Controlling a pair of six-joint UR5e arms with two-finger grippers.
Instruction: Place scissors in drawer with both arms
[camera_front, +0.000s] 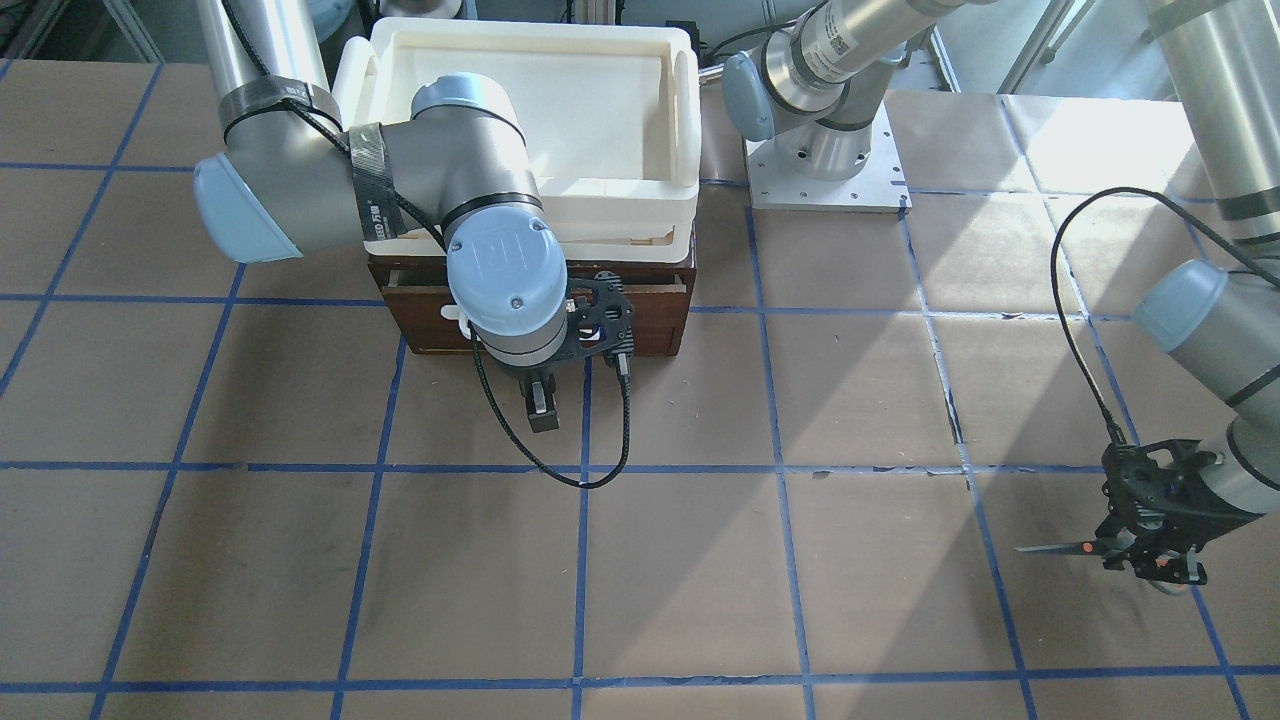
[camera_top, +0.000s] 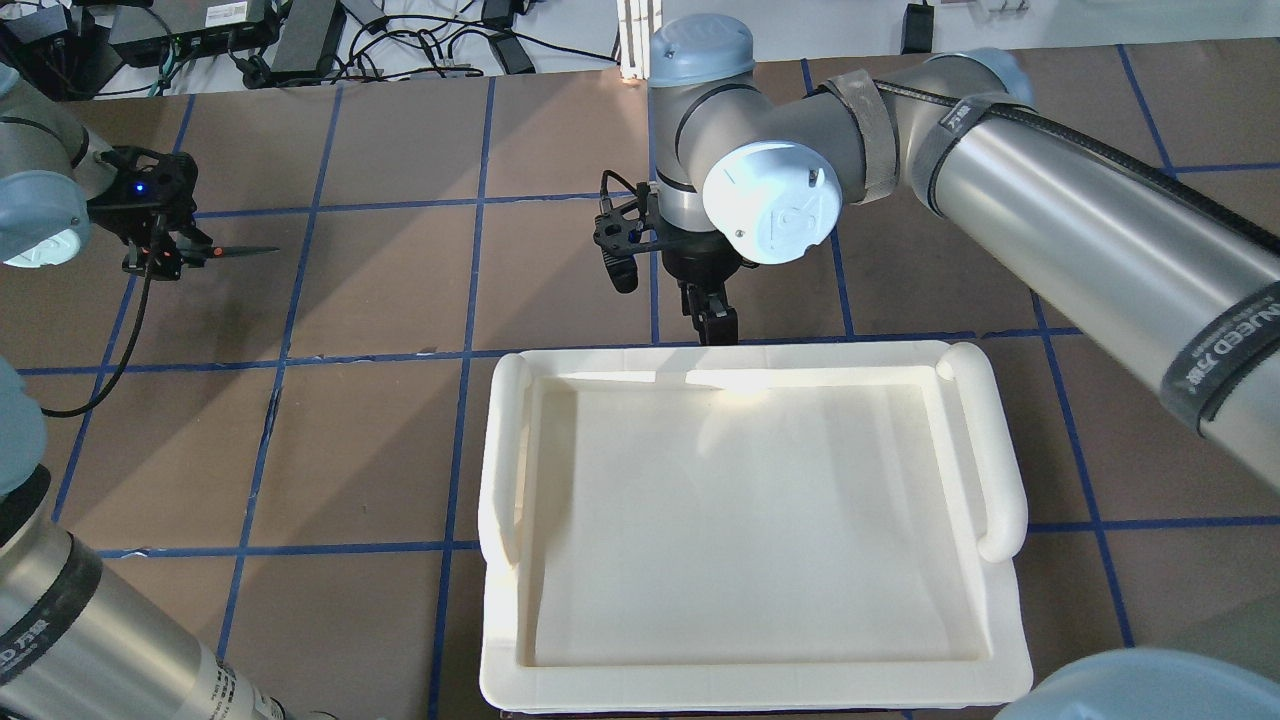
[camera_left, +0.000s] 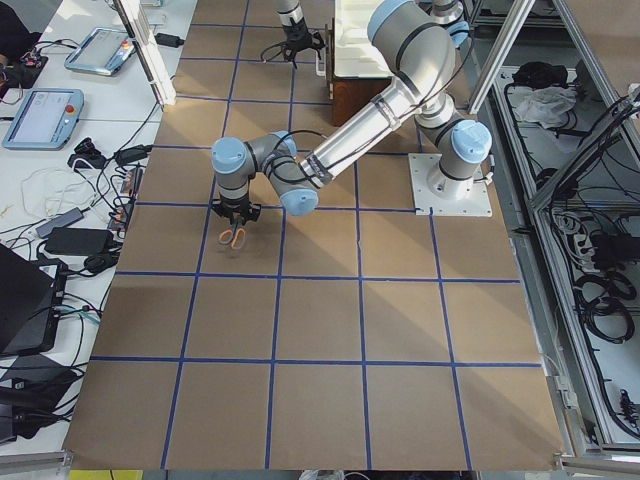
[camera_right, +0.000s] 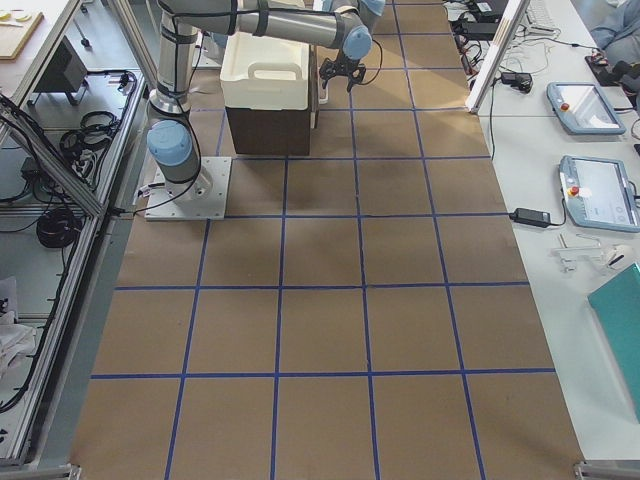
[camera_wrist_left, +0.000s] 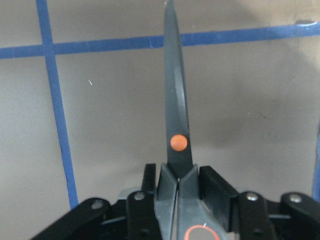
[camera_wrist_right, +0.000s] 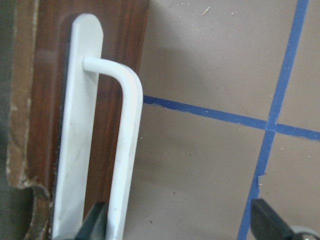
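Observation:
My left gripper (camera_front: 1140, 555) is shut on the handles of the scissors (camera_front: 1060, 547) and holds them above the table, far from the drawer. In the left wrist view the closed dark blades (camera_wrist_left: 177, 130) with the orange pivot dot point away from the gripper (camera_wrist_left: 177, 175). The dark brown drawer (camera_front: 650, 320) sits under a white tray, and its inside is hidden. My right gripper (camera_front: 543, 405) hangs just in front of it. In the right wrist view it (camera_wrist_right: 180, 220) is open, with the white bar handle (camera_wrist_right: 127, 150) between its fingers, close to one finger (camera_wrist_right: 95, 225).
The white plastic tray (camera_top: 990, 480) rests on top of the drawer cabinet and hides it from overhead. The robot's grey base plate (camera_front: 825, 185) stands beside the cabinet. The brown table carries a blue tape grid.

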